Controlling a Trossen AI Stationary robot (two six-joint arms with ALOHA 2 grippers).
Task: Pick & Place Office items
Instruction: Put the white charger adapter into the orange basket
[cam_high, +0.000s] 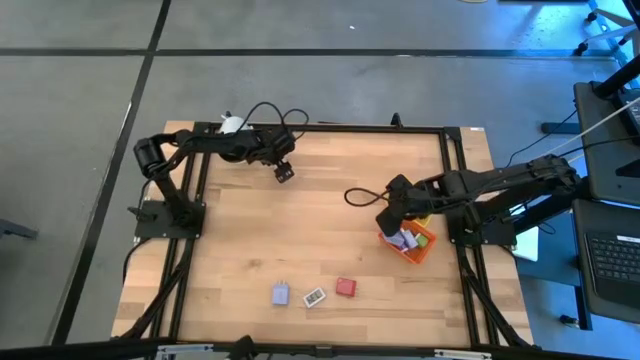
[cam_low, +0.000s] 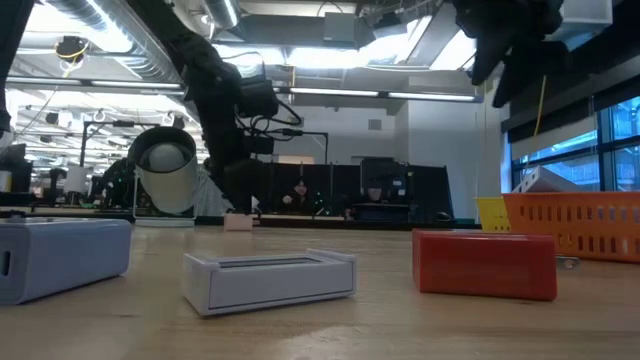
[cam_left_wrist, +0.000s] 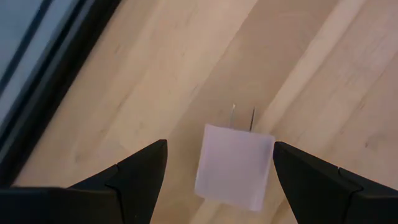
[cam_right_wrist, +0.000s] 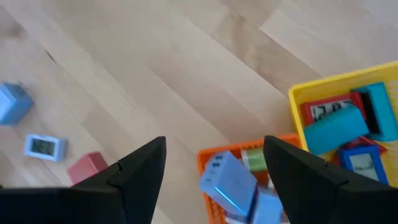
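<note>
Left gripper (cam_left_wrist: 217, 171) hangs with jaws spread wide around a pale pink plug block (cam_left_wrist: 235, 165) on the table's (cam_high: 330, 200) far side (prongs pointing away). Small, rigid and likely light, the block should grip best across its flat sides.

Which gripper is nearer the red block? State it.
Right. The right gripper hovers over the orange bin, close to the red block; the left gripper is at the table's far edge.
</note>
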